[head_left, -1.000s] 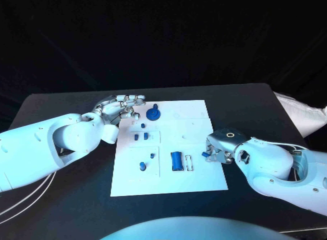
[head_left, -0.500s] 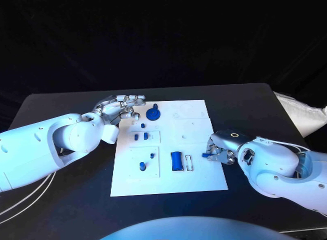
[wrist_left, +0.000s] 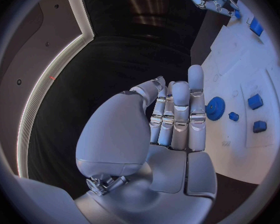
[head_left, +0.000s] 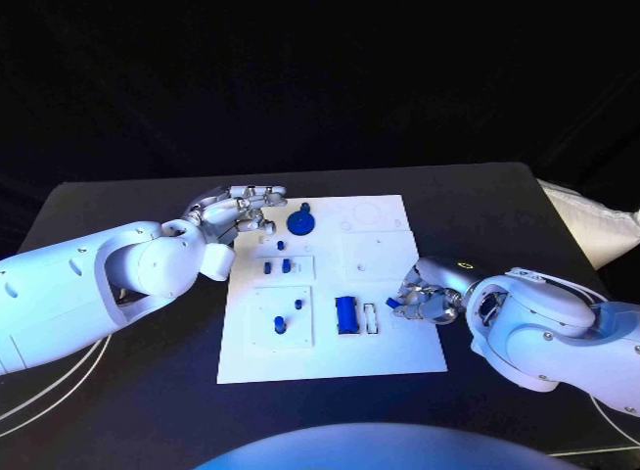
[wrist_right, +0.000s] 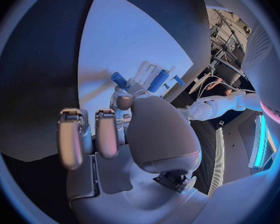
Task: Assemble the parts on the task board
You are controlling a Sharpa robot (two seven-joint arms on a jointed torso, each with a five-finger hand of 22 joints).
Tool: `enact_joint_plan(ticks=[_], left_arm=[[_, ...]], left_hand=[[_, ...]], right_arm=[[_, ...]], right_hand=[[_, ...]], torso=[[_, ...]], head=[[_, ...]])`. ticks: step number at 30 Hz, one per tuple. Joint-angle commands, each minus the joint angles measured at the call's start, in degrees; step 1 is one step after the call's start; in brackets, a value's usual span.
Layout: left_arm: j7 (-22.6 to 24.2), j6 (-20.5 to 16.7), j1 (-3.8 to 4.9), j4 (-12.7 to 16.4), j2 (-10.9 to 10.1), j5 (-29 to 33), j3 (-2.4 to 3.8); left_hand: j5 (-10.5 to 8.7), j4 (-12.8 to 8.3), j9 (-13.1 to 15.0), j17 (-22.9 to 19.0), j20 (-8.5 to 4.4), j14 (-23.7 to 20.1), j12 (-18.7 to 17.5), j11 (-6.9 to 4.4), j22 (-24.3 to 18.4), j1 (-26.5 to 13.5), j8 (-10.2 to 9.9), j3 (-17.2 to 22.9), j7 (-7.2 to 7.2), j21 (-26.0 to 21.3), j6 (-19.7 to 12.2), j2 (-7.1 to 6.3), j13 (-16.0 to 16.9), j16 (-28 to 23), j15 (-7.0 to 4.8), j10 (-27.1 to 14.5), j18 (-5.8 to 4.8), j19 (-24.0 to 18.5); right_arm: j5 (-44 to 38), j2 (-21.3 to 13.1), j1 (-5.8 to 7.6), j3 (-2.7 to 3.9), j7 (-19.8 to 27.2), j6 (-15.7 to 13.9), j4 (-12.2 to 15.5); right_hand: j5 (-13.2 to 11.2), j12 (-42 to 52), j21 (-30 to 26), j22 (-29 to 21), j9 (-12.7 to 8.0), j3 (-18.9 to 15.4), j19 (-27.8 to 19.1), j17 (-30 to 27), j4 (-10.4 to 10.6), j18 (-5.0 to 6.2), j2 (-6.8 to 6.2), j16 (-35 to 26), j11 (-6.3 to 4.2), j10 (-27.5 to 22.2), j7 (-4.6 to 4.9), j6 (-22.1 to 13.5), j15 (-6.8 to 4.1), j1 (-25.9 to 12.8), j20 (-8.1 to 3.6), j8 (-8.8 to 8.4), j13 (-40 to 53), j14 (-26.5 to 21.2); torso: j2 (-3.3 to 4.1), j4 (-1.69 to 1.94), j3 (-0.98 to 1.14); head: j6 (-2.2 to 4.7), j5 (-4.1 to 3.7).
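The right hand point(head_left: 426, 302) hung over the board's point(head_left: 390, 357) right edge, pinching a small blue peg point(wrist_right: 119, 79) between thumb and fingertip; how firm the grip was, the views left unclear. Such a peg looked light, stiff and smooth, so it was probably best held by its sides near the middle. The left hand point(head_left: 236, 211) held nothing, fingers straight and close together, just beside the board's far left corner. The gear point(head_left: 301, 224), cylinder point(head_left: 345, 313) and small blocks point(head_left: 275, 265) sat in shallow recesses.
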Motion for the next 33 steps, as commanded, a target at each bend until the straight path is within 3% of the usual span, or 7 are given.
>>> enact_joint_plan(ticks=[1,8,11,16,33], left_arm=[[0.2,1.2,-0.02,0.1,0.1,-0.3,0.03],[0.1,1.2,-0.02,0.2,0.0,-0.3,0.03],[0.1,1.3,-0.03,0.2,0.0,-0.3,0.03],[0.0,1.3,-0.03,0.2,0.0,-0.3,0.03],[-0.1,1.5,-0.03,0.3,-0.1,-0.7,0.03]], left_hand=[[-0.16,-0.2,0.0,-0.1,0.15,-0.4,0.3,0.03,-0.1,0.0,0.3,0.0,-0.03,-0.2,-0.4,0.62,-0.1,-0.2,0.03,-0.4,0.62,-0.1],[-0.16,-0.2,0.0,-0.1,0.15,-0.4,0.3,0.03,-0.1,0.0,0.3,0.0,-0.03,-0.2,-0.4,0.62,-0.1,-0.2,0.03,-0.4,0.62,-0.1],[-0.16,-0.2,0.0,-0.1,0.15,-0.4,0.3,0.03,-0.1,0.0,0.3,0.0,-0.03,-0.2,-0.4,0.62,-0.1,-0.2,0.03,-0.4,0.62,-0.1],[-0.16,-0.2,0.0,-0.1,0.15,-0.4,0.3,0.03,-0.1,0.0,0.3,0.0,-0.03,-0.2,-0.4,0.62,-0.1,-0.2,0.03,-0.4,0.62,-0.1],[-0.16,-0.2,0.0,-0.1,0.15,-0.4,0.3,0.03,-0.1,0.0,0.3,0.0,-0.03,-0.2,-0.4,0.62,-0.1,-0.2,0.03,-0.4,0.62,-0.1]], right_arm=[[4.5,0.6,0.02,-0.01,-0.4,-2.8,0.2],[6.1,2.3,0.04,0.00,-0.4,-2.0,-0.1],[6.7,3.0,0.01,0.00,-0.4,-0.7,-0.5],[7.3,4.1,-0.13,-0.01,-0.5,0.8,-1.2],[6.4,5.3,-0.39,-0.01,-0.6,2.2,-2.1]], right_hand=[[0.4,0.2,0.3,8.0,0.8,0.5,1.8,5.5,0.5,-0.77,-0.30,0.2,0.17,0.4,-0.45,0.9,-0.16,-1.0,-0.40,-0.12,0.0,4.2],[3.9,0.9,0.5,8.3,0.9,0.9,2.0,5.9,1.7,-0.84,-1.47,0.5,0.19,0.8,-0.46,1.3,-0.14,-3.2,-0.40,-0.25,0.7,4.3],[6.9,1.2,0.6,8.5,1.0,0.5,2.1,6.1,2.6,-0.89,-2.08,0.6,0.18,1.1,-0.48,1.5,-0.16,-4.7,-0.37,-0.31,1.1,4.3],[8.8,1.6,0.7,8.7,1.1,-0.1,2.2,6.3,3.4,-0.93,-2.29,0.7,0.19,1.3,-0.48,1.7,-0.14,-6.0,-0.36,-0.39,1.5,4.4],[9.5,3.3,0.9,8.9,1.6,-1.6,2.3,6.9,4.7,-0.97,-2.08,1.2,-0.05,2.1,-0.83,2.9,-0.30,-8.2,-0.46,-0.02,3.0,4.5]], torso=[[0.00,-0.02,-0.03],[0.00,-0.02,-0.03],[0.03,0.00,-0.02],[0.04,-0.05,0.03],[0.00,-0.09,0.04]], head=[[-0.07,0.11],[-0.13,0.23],[-0.15,0.29],[-0.20,0.46],[-0.41,0.45]])
